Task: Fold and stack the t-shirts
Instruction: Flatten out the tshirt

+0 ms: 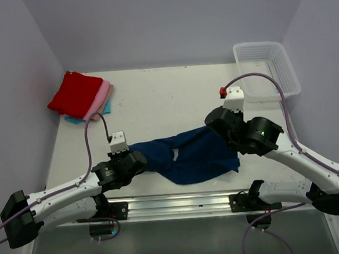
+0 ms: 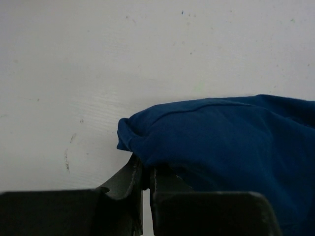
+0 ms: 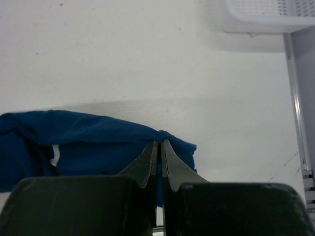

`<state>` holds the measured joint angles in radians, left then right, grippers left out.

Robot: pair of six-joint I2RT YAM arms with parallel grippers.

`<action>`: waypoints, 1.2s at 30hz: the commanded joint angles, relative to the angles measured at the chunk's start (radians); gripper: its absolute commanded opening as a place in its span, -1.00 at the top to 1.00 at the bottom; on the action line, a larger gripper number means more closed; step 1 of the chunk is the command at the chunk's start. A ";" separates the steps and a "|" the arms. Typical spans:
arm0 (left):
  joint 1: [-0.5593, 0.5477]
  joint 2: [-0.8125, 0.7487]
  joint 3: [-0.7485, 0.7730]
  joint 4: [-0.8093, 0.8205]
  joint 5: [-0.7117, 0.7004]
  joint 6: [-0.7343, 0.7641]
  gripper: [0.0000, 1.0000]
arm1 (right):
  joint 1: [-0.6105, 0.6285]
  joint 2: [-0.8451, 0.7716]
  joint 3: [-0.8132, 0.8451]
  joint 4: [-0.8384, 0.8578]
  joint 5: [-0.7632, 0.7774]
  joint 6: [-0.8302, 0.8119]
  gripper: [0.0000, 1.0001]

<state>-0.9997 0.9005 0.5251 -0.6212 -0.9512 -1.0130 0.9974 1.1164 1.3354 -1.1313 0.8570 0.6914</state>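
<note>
The left jaws were pinched shut on a bunched corner of the navy t-shirt (image 2: pixel 231 142), and the right jaws were shut on its opposite edge. From above, both grips were hidden under the wrists. The shirt lay crumpled at 6 o'clock on the worktop (image 1: pixel 161 98), its print (image 1: pixel 175 154) only a pale sliver. At 10 o'clock the red tee (image 1: pixel 75 94) covered most of the pink tee (image 1: pixel 102 100) and a barely visible teal tee (image 1: pixel 71 120). The mesh basket (image 1: pixel 267 68) stood at 2 o'clock, well apart.
</note>
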 commanded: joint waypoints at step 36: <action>0.316 0.127 0.140 0.523 0.400 0.326 1.00 | -0.227 0.034 -0.045 0.157 -0.027 -0.155 1.00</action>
<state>-0.8810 0.9901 0.6407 -0.3435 -0.6689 -0.8944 0.7769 1.1690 1.3014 -1.0096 0.8360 0.5457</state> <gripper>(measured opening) 0.044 0.022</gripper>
